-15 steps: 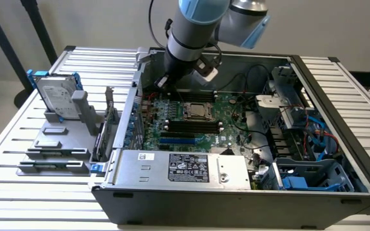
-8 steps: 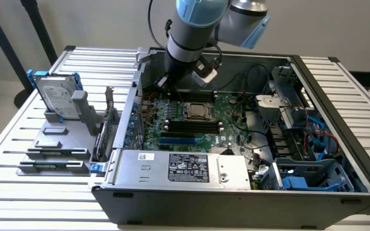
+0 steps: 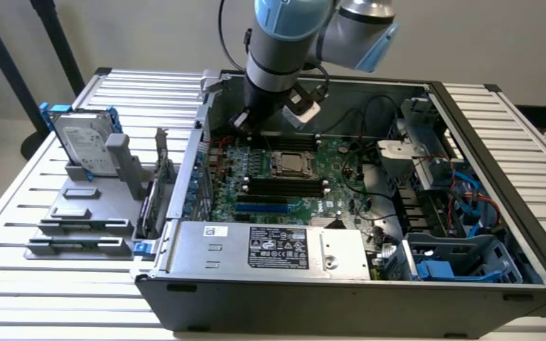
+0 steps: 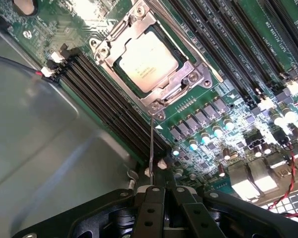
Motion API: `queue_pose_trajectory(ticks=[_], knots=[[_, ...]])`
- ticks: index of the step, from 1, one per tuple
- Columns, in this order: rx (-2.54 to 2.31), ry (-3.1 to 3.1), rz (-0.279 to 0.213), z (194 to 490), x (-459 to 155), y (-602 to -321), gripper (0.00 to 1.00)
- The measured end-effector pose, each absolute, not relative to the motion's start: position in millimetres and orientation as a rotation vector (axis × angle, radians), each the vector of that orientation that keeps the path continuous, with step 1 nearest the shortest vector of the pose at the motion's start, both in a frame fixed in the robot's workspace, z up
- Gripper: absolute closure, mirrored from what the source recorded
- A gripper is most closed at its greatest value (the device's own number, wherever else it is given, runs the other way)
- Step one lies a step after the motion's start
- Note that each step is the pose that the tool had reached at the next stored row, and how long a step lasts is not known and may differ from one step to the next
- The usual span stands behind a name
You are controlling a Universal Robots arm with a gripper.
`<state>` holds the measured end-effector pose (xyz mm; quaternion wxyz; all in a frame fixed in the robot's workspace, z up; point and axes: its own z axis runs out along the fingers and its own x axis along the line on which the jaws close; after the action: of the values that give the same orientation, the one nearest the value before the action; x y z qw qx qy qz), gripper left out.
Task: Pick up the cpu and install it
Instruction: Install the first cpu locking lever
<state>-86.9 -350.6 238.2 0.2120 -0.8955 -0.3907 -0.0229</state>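
In the exterior view, the arm (image 3: 278, 57) reaches into the open computer case (image 3: 349, 284) and hangs over the motherboard (image 3: 335, 181), where the cpu (image 3: 290, 163) lies in its socket. In the wrist view, the cpu (image 4: 146, 62) sits inside the socket frame (image 4: 198, 74). The jaws are clenched together, and a thin metal lever (image 4: 151, 148) runs from the socket to their tips.

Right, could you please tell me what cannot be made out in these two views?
1. Wrist view: glare washes out the print on the cpu; in the exterior view it is too small to read.
2. Wrist view: the lower end of the thin lever is hidden by the gripper.
3. Exterior view: the lower part of the hard drive is hidden behind its grey holder.
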Motion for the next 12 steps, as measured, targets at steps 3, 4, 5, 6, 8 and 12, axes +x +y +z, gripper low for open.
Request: queue_pose_trajectory(ticks=[3, 4, 5, 6, 8, 12], knots=[[-2.495, -1.073, -0.075, 239.9, -86.9, -350.6, 0.89], [-2.497, -1.070, -0.079, 240.8, -86.9, -350.6, 0.89], [-2.500, -1.066, -0.083, 242.0, -86.9, -350.6, 0.89], [-2.502, -1.062, -0.086, 243.3, -86.9, -350.6, 0.89], [-2.507, -1.054, -0.093, 245.2, -86.9, -350.6, 0.89], [-2.518, -1.035, -0.106, 246.9, -86.9, -350.6, 0.89]])
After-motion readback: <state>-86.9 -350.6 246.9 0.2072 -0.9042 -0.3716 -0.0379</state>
